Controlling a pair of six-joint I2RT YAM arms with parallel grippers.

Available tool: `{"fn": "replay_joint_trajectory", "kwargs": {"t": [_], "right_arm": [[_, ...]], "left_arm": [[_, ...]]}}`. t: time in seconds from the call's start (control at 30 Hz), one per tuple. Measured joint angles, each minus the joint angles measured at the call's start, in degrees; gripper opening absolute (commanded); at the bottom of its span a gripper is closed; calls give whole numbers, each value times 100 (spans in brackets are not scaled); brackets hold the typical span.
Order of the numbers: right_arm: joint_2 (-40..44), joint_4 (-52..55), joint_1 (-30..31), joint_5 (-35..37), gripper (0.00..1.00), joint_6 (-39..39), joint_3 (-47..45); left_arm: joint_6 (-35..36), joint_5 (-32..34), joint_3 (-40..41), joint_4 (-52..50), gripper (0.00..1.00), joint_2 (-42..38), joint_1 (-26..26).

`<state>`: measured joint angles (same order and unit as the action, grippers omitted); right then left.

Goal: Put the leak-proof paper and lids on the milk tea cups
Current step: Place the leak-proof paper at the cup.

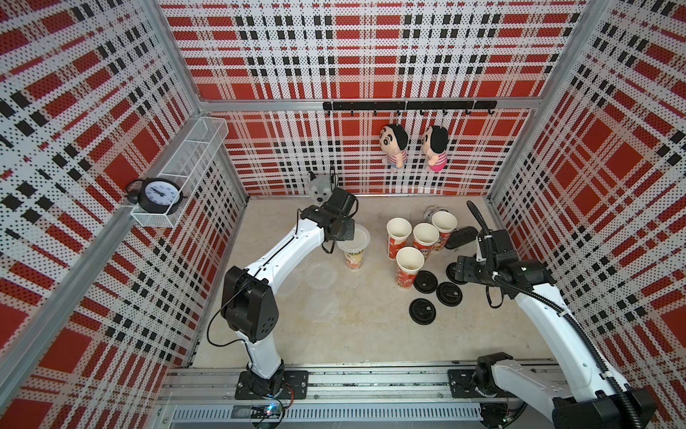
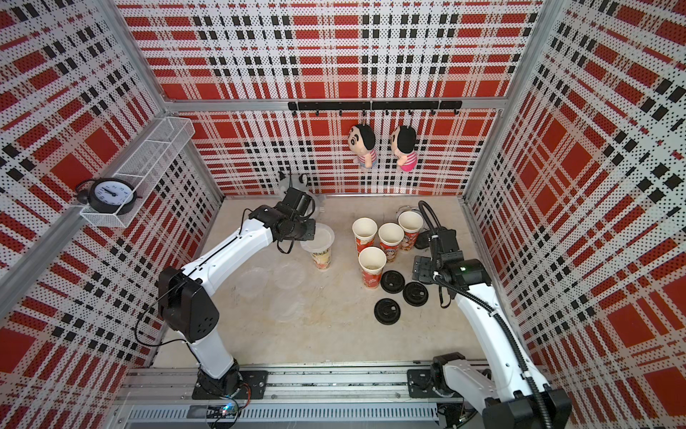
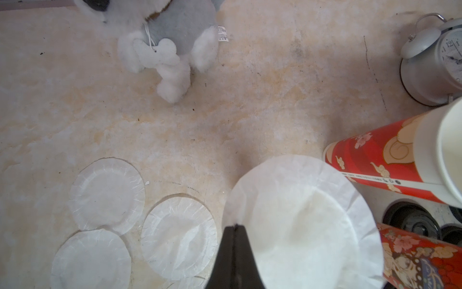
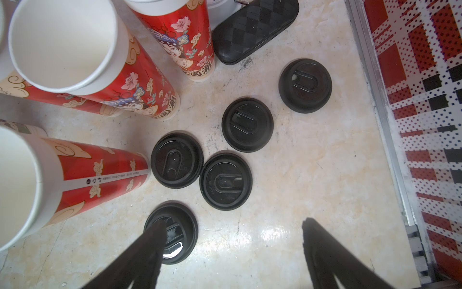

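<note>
Left hand (image 3: pixel 235 228) pinches a leak-proof paper (image 1: pixel 355 237) by its edge over the cream cup (image 1: pixel 353 260).
Mid-frame, left arm (image 1: pixel 286 247) reaches forward; right hand (image 4: pixel 233 224) spread wide above black lids (image 4: pixel 247 125), right of centre.

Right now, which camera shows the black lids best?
The right wrist view: all five black lids lie close and sharp. Both top views show them tiny, some behind the right arm. The left wrist view only glimpses them.

5 cups (image 1: pixel 410 262), 5 blk lids (image 4: pixel 247 124), min 4 paper sheets (image 3: pixel 107 195), 3 plush toys (image 1: pixel 393 145), 2 clocks (image 1: pixel 160 195), 1 case (image 4: pixel 255 30).
</note>
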<state>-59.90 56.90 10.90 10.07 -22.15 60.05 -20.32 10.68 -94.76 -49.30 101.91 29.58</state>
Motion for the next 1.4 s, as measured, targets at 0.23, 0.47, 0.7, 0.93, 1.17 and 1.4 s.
{"fn": "replay_joint_trajectory", "kwargs": {"t": [0.23, 0.47, 0.7, 0.93, 1.17, 1.4], "right_arm": [[0, 0, 0, 2, 89, 0, 0], [0, -2, 0, 2, 89, 0, 0], [0, -4, 0, 2, 89, 0, 0], [0, -4, 0, 0, 89, 0, 0], [0, -4, 0, 0, 89, 0, 0], [0, -4, 0, 0, 90, 0, 0]], "left_arm": [[11, -24, 0, 7, 0, 17, 0], [24, -35, 0, 9, 1, 22, -4], [28, -28, 0, 42, 10, 68, -4], [33, 26, 0, 44, 14, 81, -31], [44, 68, -22, 39, 20, 81, -31], [52, 140, -107, -4, 32, 81, -31]]}}
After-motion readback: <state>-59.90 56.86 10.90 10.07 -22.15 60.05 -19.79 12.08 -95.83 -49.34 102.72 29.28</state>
